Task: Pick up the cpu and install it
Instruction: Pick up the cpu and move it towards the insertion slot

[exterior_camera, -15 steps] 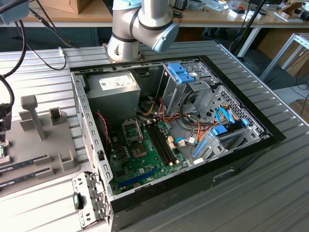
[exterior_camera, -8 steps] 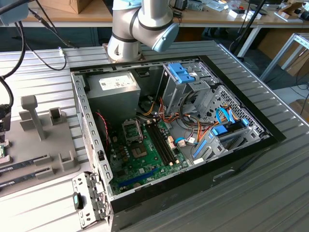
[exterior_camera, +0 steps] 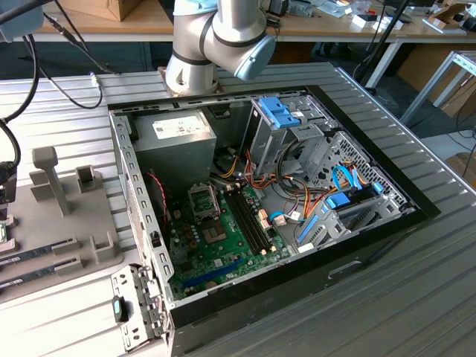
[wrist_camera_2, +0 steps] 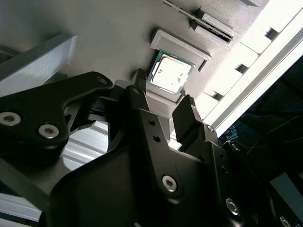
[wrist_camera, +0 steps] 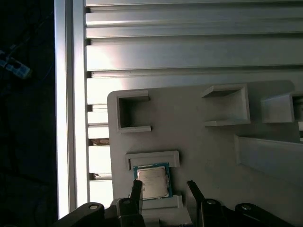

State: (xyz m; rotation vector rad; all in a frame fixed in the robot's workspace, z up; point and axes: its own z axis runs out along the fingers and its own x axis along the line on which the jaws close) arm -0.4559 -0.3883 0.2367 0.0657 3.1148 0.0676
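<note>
The cpu, a small square chip with a silvery top plate and a green edge, lies flat in a shallow nest of the grey fixture plate. In both wrist views my gripper hovers over it, open, its black fingertips apart and holding nothing. The chip sits between the two fingers, closer to one of them. In the exterior view the open computer case shows the motherboard with its empty cpu socket.
The grey fixture plate lies at the exterior view's left, with upright posts and two memory sticks in slots. The arm's base stands behind the case. Cables trail over the ribbed table; drive cages fill the case's far side.
</note>
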